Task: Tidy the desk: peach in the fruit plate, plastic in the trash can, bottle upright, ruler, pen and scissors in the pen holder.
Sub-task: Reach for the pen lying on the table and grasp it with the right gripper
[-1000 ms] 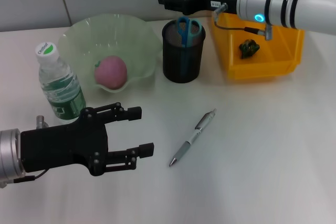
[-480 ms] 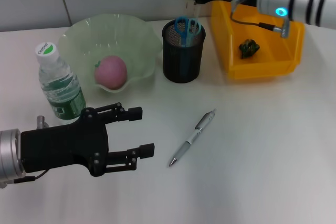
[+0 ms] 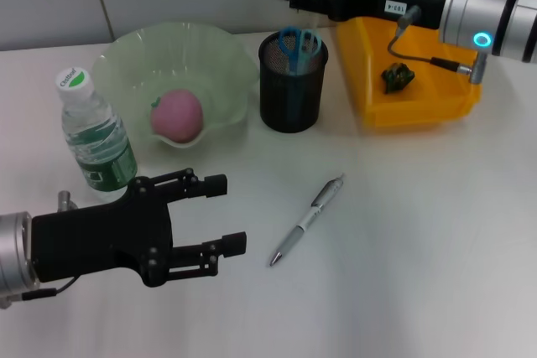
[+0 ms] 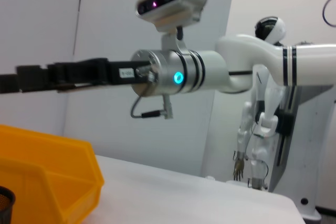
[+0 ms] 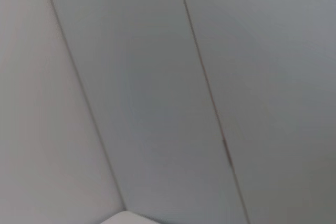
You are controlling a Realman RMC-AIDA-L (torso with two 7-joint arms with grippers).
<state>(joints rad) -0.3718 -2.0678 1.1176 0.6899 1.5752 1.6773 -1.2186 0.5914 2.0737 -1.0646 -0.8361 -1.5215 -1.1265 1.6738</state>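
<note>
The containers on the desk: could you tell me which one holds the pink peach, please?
The pale green wavy-edged fruit plate, beside the upright bottle; the peach rests inside.

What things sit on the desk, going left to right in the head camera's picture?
Water bottle → green fruit plate holding the peach → black pen holder with scissors → yellow bin. The pen lies nearer, in front of the holder.
</note>
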